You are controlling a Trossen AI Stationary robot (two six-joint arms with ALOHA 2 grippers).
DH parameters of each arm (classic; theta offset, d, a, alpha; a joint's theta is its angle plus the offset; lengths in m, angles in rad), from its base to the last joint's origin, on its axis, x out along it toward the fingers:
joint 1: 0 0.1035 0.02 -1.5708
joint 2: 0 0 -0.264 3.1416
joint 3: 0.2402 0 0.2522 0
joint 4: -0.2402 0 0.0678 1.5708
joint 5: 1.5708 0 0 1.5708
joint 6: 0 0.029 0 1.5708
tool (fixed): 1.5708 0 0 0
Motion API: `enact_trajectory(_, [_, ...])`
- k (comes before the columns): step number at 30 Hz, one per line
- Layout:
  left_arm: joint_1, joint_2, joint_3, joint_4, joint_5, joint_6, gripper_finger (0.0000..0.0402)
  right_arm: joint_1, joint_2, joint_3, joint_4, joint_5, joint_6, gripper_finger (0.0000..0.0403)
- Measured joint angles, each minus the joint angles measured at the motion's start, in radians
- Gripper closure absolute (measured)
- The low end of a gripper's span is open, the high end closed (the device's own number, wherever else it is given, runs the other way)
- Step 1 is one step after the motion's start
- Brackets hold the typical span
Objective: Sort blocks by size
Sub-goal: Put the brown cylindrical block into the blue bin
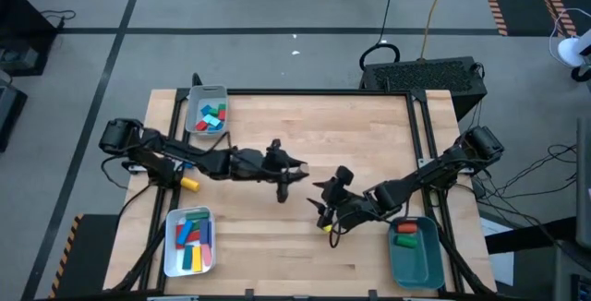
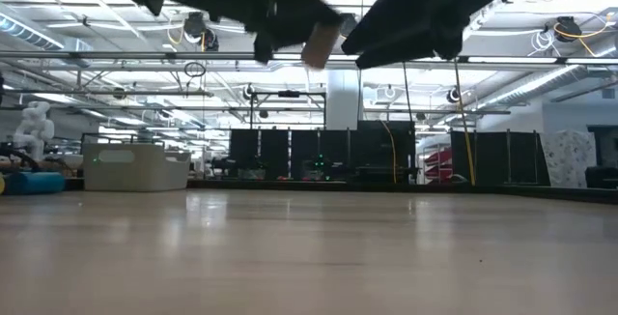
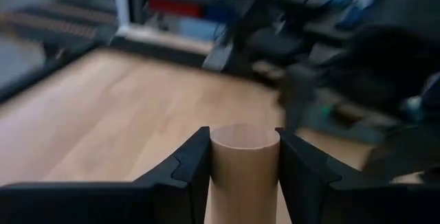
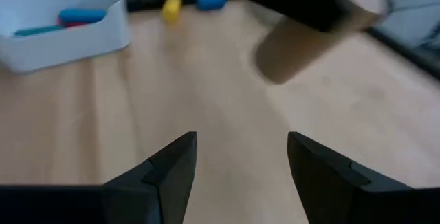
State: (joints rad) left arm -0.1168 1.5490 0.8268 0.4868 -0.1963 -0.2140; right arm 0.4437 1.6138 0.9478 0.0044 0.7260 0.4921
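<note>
My left gripper [image 1: 292, 168] hangs over the middle of the table, shut on a tan cylinder block [image 3: 244, 165]. The low view shows that cylinder [image 2: 321, 42] high above the tabletop. My right gripper [image 4: 242, 141] stands open and empty just to the right of it [image 1: 325, 210], facing the cylinder [image 4: 309, 42]. A yellow block [image 1: 189, 183] and a blue block [image 4: 210, 1] lie on the table under the left arm. More blocks lie in the grey tray [image 1: 206, 112], the white tray [image 1: 189, 241] and the teal tray [image 1: 414, 250]. My left gripper pinches the tan cylinder's round side [image 3: 218, 172] between its two fingers. The fingers come nearly level from the table's left and lie across the cylinder, which hangs roughly upright between the fingertips. The cylinder is lifted clear of the table.
A small yellow piece [image 1: 328, 229] is part of my right gripper. The grey tray sits at the far left corner, the white tray at the near left, the teal tray at the near right. Bare wood [image 1: 305, 121] stretches across the table's middle and far side.
</note>
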Motion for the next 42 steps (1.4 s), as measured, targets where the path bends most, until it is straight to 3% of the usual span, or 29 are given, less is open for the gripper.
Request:
enact_trajectory(7, [-0.070, 0.000, 0.000, 0.166, -0.022, 0.090, 0.0266, 0.026, 0.000, 0.000, 0.094, 0.189, -0.077, 0.0193])
enact_trajectory(15, [-0.114, 0.000, 0.000, 0.216, -0.054, 0.166, 0.0266, 0.065, 0.000, 0.000, 0.315, 0.186, -0.267, 0.0193])
enact_trajectory(30, [-0.141, 0.036, 0.001, 0.358, -0.043, 0.225, 0.0266, 0.021, 0.000, 0.000, 0.436, 0.102, -0.297, 0.0194])
enact_trajectory(34, [-0.141, 0.066, 0.001, 0.399, -0.036, 0.226, 0.0266, 0.021, 0.000, 0.000, 0.440, 0.102, -0.293, 0.0219])
enact_trajectory(39, [-0.141, 0.067, 0.000, 0.398, -0.032, 0.240, 0.0266, 0.022, 0.000, 0.000, 0.426, 0.112, -0.255, 0.0295])
enact_trajectory(42, [-0.142, 0.067, 0.000, 0.403, -0.029, 0.238, 0.0266, 0.022, 0.000, 0.001, 0.418, 0.112, -0.255, 0.0296])
